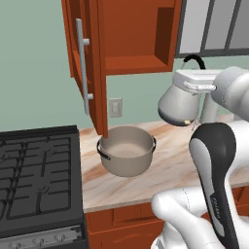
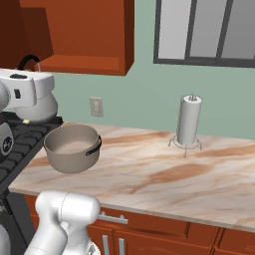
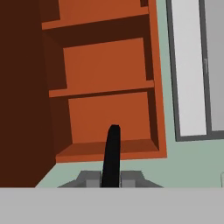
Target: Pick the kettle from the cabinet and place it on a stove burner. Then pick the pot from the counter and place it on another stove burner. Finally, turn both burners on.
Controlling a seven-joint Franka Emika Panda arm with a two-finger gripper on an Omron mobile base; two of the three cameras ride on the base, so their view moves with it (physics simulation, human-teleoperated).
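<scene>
The kettle's black arched handle (image 3: 112,153) is seen outside the open cabinet (image 3: 105,87); the lidless grey pot (image 1: 127,151) (two black loops) is set upright on the counter (image 1: 170,160) beside the stove burners (image 1: 34,170).

We see flat, even, fairly bright rendered light with no clear source and no glare. The counter (image 1: 160,170) carries only a faint soft shadow around the pot (image 1: 127,151). The cabinet (image 3: 105,92) interior darkens toward its left wall and under each shelf. Edges look slightly soft and blocky at this low resolution, yet nothing is motion-blurred, and straight lines stay straight at the borders.
</scene>
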